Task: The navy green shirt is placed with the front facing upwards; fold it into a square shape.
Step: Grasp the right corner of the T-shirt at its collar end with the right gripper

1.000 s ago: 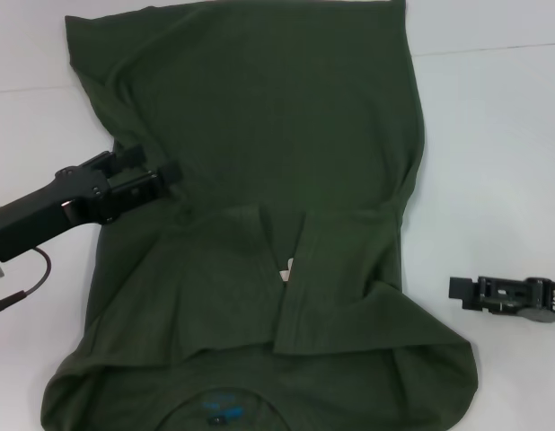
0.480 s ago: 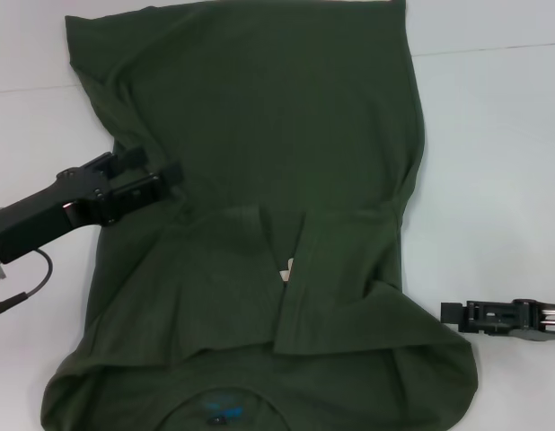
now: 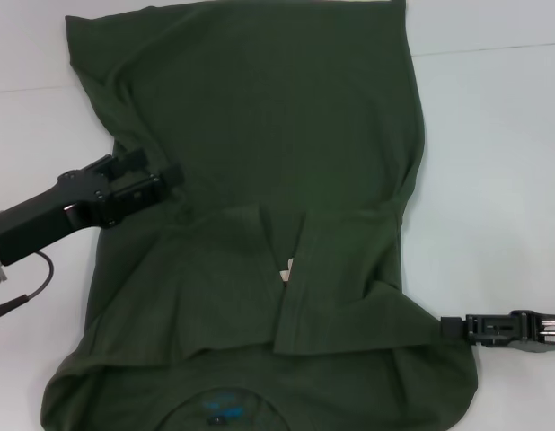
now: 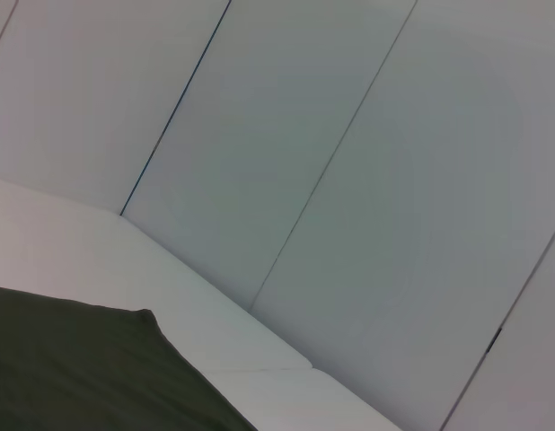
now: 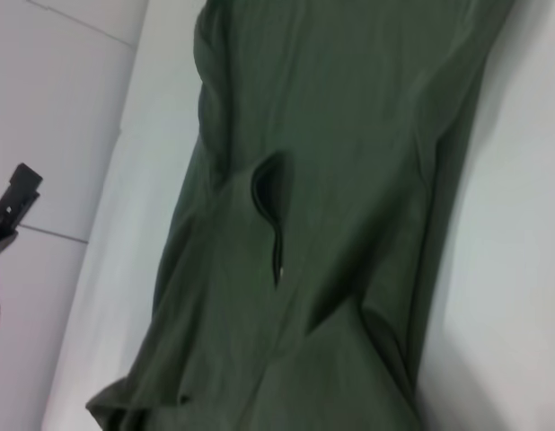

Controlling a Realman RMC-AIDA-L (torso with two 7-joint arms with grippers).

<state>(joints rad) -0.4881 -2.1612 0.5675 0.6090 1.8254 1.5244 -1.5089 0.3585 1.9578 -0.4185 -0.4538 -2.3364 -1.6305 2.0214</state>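
Navy green shirt (image 3: 259, 224) lay spread over the middle of the white table (image 3: 493, 162), its collar with the small blue neck label (image 3: 222, 411) at the near edge and its hem at the far side. Both sleeves and side panels appeared folded inward already; the two flaps met near the centre, leaving a narrow slit where a bit of pale lettering (image 3: 287, 268) showed. By my reading the lengthwise folds were largely made, giving a long, somewhat uneven rectangle, while the crosswise folds needed for a square were not yet done. The lower corners bulged and would want smoothing.

The left gripper (image 3: 161, 177) sat at the shirt's left edge about midway along it, its tip against the cloth; whether its jaws were parted or held fabric I could not tell. The right gripper (image 3: 453, 327) lay low on the table with its tip at the shirt's right edge near the collar end; the state of its jaws could not be told either.

The table was plain white, with a faint seam running across it. Beyond it, the left wrist view showed pale wall panels (image 4: 349, 162) divided by thin dark joints.
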